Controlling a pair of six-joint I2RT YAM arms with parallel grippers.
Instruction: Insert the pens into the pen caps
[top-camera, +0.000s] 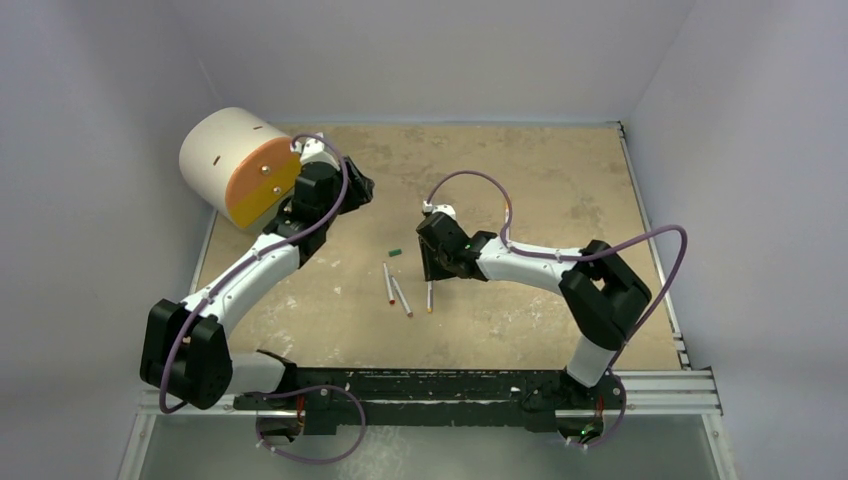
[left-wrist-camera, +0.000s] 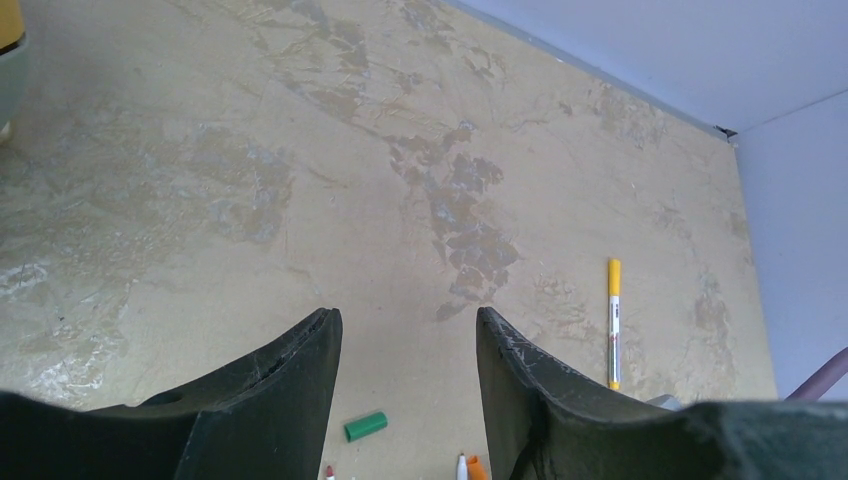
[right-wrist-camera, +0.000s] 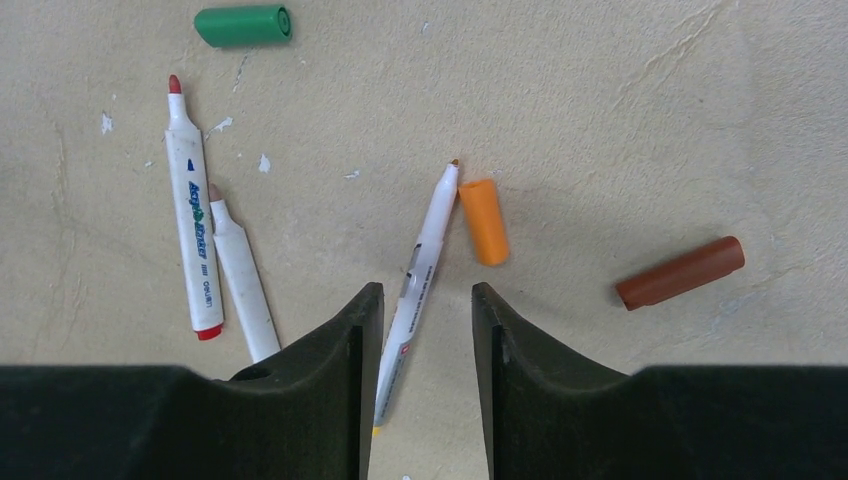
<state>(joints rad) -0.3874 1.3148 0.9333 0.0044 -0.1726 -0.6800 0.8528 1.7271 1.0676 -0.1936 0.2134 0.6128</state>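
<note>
The tabletop (right-wrist-camera: 650, 120) is a scuffed, mottled tan board flecked with white chips. The right claw (right-wrist-camera: 427, 340) hangs low over it, its matte black wedge fingers parted and gripping nothing. The orange pen (right-wrist-camera: 425, 240), a slim white barrel with a small orange nib, lies on the board running up between them. Its stubby orange cap (right-wrist-camera: 484, 221) lies just beside the nib, and a brown cap (right-wrist-camera: 680, 272) lies off to the right. To the left the red pen (right-wrist-camera: 192, 210) and a third pen (right-wrist-camera: 240, 285) lie side by side, with a glossy green cap (right-wrist-camera: 243, 25) beyond them. The left claw (left-wrist-camera: 408, 380) is raised, spread and empty. A yellow pen (left-wrist-camera: 614, 322) lies well apart from the others. A fat white drum (top-camera: 225, 150) with an orange face sits by the far left corner.
</note>
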